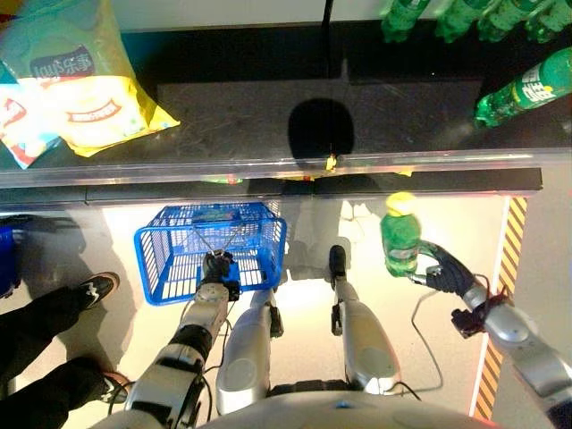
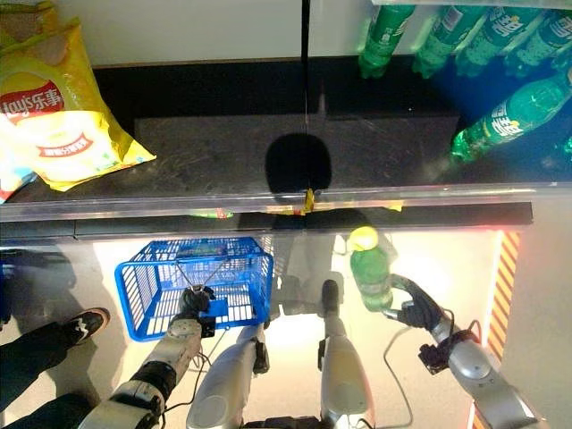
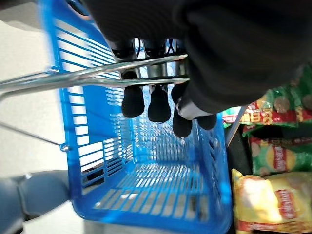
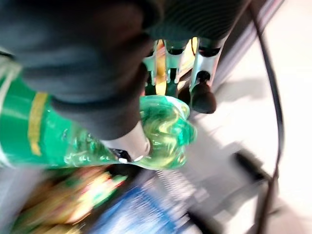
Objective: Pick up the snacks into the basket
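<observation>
Right hand (image 1: 444, 273) grips green bottle (image 1: 399, 241), well apart from blue basket (image 1: 161, 259); left hand (image 1: 217, 268) clenches handle (image 3: 97, 75). Bottle may slip crossing over.

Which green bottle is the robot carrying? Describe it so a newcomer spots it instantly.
Start at the dark shelf across the top, with green bottles standing at its right end. Below its front edge, over the pale floor, the right hand grips one green bottle. It alone is off the shelf, yellow cap toward the camera.
</observation>
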